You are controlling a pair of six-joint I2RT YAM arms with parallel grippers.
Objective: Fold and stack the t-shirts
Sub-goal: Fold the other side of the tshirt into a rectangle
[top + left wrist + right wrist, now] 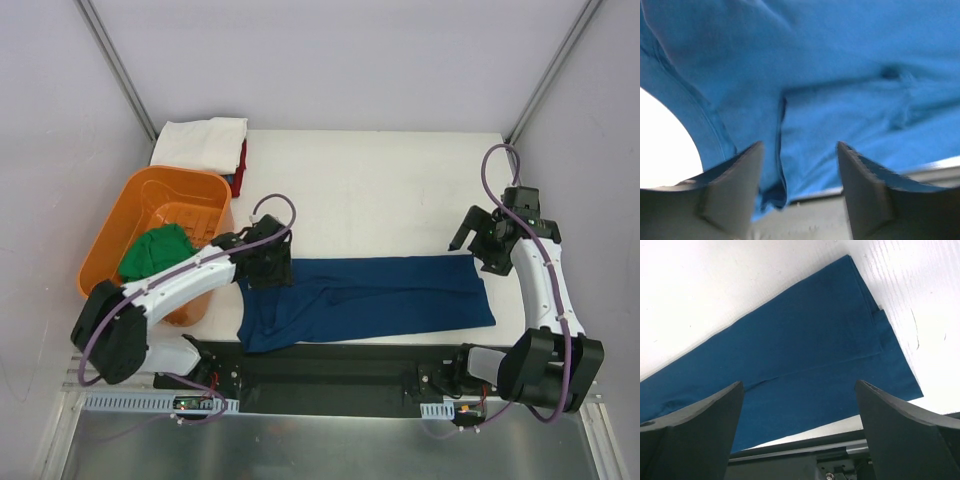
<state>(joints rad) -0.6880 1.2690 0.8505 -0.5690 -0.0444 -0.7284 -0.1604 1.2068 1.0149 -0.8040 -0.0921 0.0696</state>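
Top view: left gripper (270,268) covers the navy shirt (380,295) at its left end. Left arm (185,278) crosses the tub (150,183) and hides part of the green shirt (157,250). Red shirt (243,160) is just a sliver under the white shirt (200,140). Left wrist view is blurred: the cloth runs off top and right, and the dark lump is maybe a fold.

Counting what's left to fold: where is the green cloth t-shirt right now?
In the top view, the crumpled green cloth t-shirt sits inside the orange plastic tub at the left of the white table.
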